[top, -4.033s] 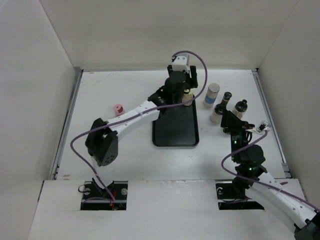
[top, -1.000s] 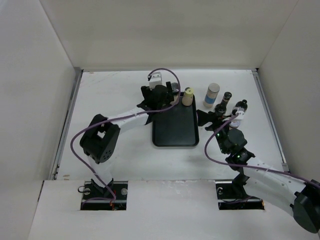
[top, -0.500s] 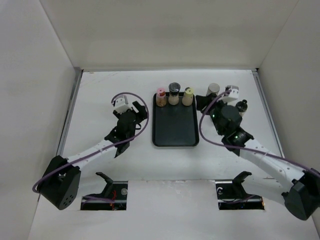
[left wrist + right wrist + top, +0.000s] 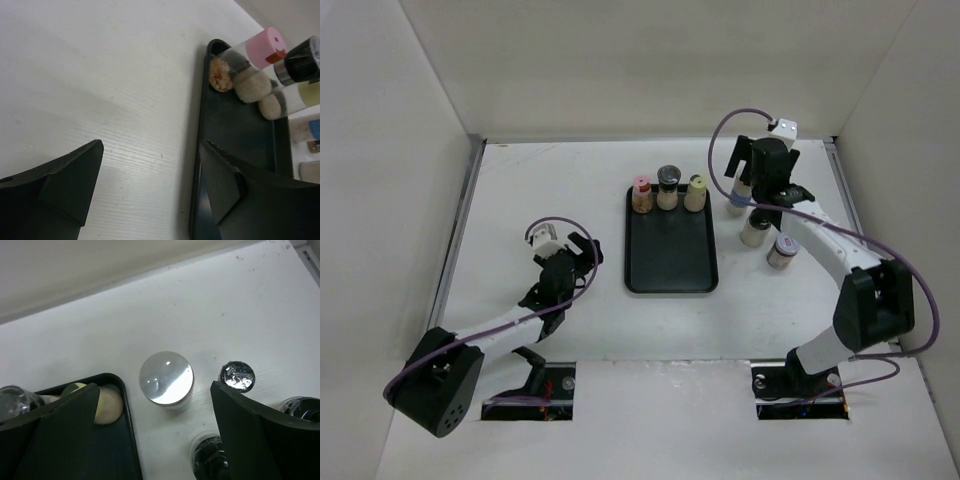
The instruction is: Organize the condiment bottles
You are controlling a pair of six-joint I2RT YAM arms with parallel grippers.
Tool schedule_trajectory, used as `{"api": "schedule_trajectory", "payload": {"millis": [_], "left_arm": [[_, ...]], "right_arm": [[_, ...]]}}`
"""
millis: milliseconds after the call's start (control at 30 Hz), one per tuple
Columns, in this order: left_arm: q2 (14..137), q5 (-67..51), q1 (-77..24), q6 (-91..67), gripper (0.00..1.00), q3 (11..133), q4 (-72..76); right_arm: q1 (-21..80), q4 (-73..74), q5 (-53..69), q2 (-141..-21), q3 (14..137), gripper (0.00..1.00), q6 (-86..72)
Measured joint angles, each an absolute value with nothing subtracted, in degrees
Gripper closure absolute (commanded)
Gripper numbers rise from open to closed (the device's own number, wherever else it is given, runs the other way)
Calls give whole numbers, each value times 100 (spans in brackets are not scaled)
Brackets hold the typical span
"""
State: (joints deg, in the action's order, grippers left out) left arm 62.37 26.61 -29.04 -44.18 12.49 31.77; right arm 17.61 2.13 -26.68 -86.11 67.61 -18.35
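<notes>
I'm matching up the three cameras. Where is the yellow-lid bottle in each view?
Top external: the yellow-lid bottle is at the right end of the row of three, at the far edge of the tray.
Left wrist: the bottle is at the right edge, lowest of the three.
Right wrist: the bottle is at the lower left, in the tray's corner.
Shared landmark: the black tray.
</notes>
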Motion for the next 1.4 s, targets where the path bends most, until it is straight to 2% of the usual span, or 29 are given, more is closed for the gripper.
{"api": "schedule_trajectory", "payload": {"millis": [200, 300, 600, 667, 833, 967, 1133, 1400], "left_arm": [[6447, 2362, -2926, -4615, 21, 1249, 3457], [6558, 2211, -2926, -4713, 21, 1249, 3457], [6733, 2047, -2915, -4853, 21, 1249, 3514], [6740, 2032, -2915, -4860, 21, 1249, 3518], [6740, 2029, -2888, -4869, 21, 1249, 3544], [6740, 2029, -2886, -4869, 21, 1249, 3546], [6737, 2027, -2882, -4869, 21, 1249, 3546], [6740, 2027, -2860, -4886, 21, 1249, 3551]], "right_arm": [[1682, 779, -2650, -9411, 7446, 2, -1662], [1664, 917, -2646, -9542, 7496, 8, -1625], [1546, 1004, -2547, -10044, 7592, 16, -1594], [1544, 1000, -2510, -10156, 7644, 21, -1579], [1544, 950, -2464, -10285, 7721, 44, -1470], [1544, 937, -2467, -10276, 7719, 46, -1433], [1656, 937, -2567, -9806, 7575, 47, -1341], [2467, 548, -2755, -7789, 6978, 48, -1284]]}}
